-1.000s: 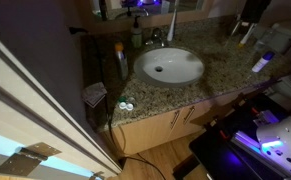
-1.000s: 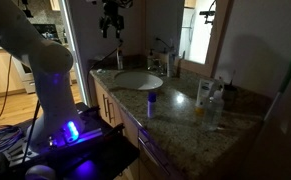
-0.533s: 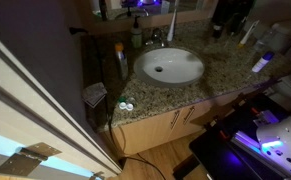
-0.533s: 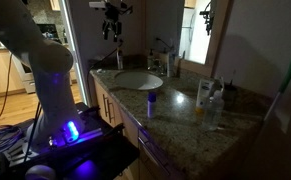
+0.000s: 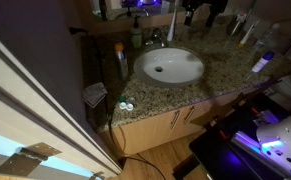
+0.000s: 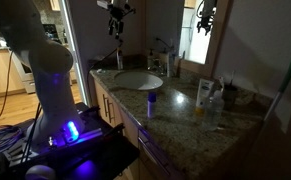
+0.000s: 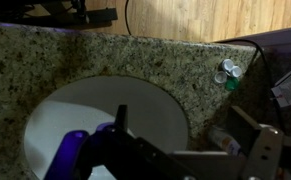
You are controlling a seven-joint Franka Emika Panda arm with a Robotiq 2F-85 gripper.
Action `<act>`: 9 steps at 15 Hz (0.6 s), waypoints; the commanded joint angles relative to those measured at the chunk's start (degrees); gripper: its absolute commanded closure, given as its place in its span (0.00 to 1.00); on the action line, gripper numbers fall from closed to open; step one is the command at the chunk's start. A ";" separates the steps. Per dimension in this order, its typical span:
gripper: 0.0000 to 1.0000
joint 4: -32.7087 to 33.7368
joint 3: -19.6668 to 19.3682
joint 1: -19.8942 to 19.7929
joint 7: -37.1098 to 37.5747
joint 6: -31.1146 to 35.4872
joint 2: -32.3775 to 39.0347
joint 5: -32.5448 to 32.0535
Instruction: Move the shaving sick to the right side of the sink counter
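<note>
The sink counter is speckled granite with a white oval basin and a faucet; it also shows in an exterior view. A small stick-like container with a blue cap stands on the counter near its front edge, and shows at the counter's right end in an exterior view. My gripper hangs high above the back of the counter, far from the stick, also in an exterior view. In the wrist view the gripper is open and empty over the basin.
An orange-capped bottle, a soap bottle, a contact lens case and a small box sit left of the basin. Tubes and bottles stand at the far end. A mirror wall is behind.
My gripper has moved along the back of the counter, from above the right end toward the basin. The things on the counter have not moved.
</note>
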 commanded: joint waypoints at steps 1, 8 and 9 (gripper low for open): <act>0.00 1.14 0.65 -0.35 2.61 0.33 2.20 -1.08; 0.00 18.81 0.94 1.20 18.30 4.75 18.30 13.07; 0.00 21.39 0.88 1.54 20.74 6.06 19.64 14.26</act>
